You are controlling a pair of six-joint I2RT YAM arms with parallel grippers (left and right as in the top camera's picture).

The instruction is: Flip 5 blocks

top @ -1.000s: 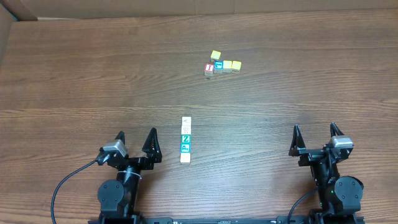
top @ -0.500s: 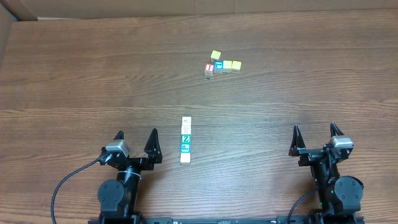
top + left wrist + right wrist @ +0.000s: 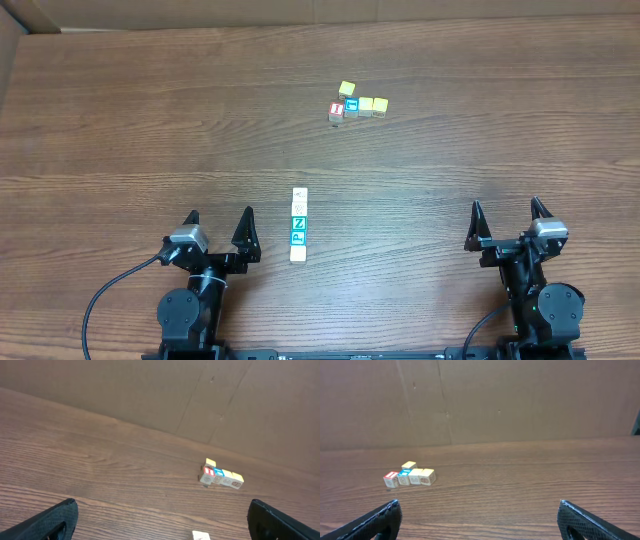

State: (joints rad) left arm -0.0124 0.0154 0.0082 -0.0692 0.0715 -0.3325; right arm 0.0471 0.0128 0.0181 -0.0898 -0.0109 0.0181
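Blocks [image 3: 299,225] in one straight column on tabletop [image 3: 120,130], five touching end to end, just right of left claw [image 3: 220,214]. Right claw [image 3: 506,205] well apart to the right. Both at near edge, jaws wide apart, nothing held. Column, near to far: pale yellow cube [image 3: 297,254], teal cube [image 3: 298,237], green Z cube [image 3: 299,222], two whitish cubes [image 3: 299,207]. Further back, sep. cluster w/ red-faced cube [image 3: 337,110], blue-faced cube [image 3: 351,104], three yellow cubes [image 3: 366,105].

**Claw spread, cubes far left**

My claw [image 3: 478,505] stands wide apart above the wooden counter [image 3: 530,487]. Far ahead, left in my view, four cubes touch in a row: red-faced cube [image 3: 391,479], blue-faced cube [image 3: 403,477], pale cube [image 3: 415,476], end cube [image 3: 427,477]. A yellow cube [image 3: 409,465] sits just behind them. A cardboard wall [image 3: 520,400] stands beyond.
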